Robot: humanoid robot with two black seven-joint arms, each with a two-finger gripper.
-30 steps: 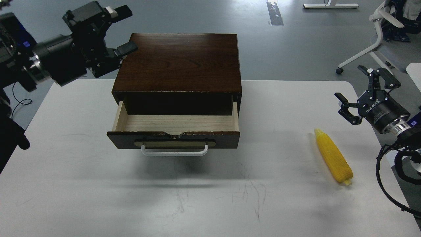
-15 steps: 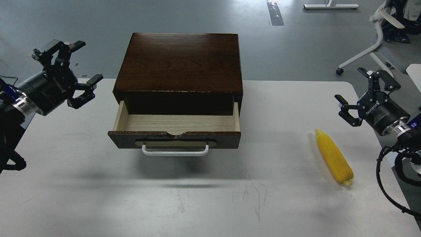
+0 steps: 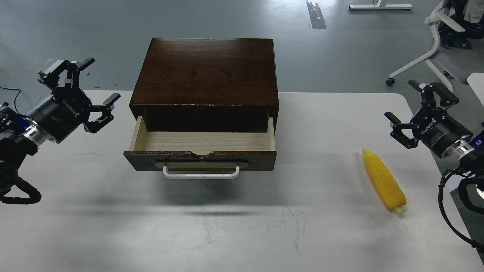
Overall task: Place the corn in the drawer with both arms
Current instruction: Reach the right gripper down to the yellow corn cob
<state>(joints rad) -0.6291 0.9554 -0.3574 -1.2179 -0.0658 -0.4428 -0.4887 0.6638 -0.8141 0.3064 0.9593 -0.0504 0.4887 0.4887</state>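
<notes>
The yellow corn lies on the white table at the right, its tip pointing away from me. The drawer stands pulled out of the dark cabinet; its pale wood inside is bare and its white bar handle faces me. My left gripper is open and empty, left of the cabinet above the table's far left edge. My right gripper is open and empty near the table's right edge, a little beyond and right of the corn.
The white table carries only the cabinet and the corn. A white office chair base stands on the grey floor at the back right. A black cable hangs from my right arm past the table's right edge.
My left arm has swung down and away from the cabinet's back left corner to the table's left side. My right gripper has shifted slightly down. Corn and drawer have not moved.
</notes>
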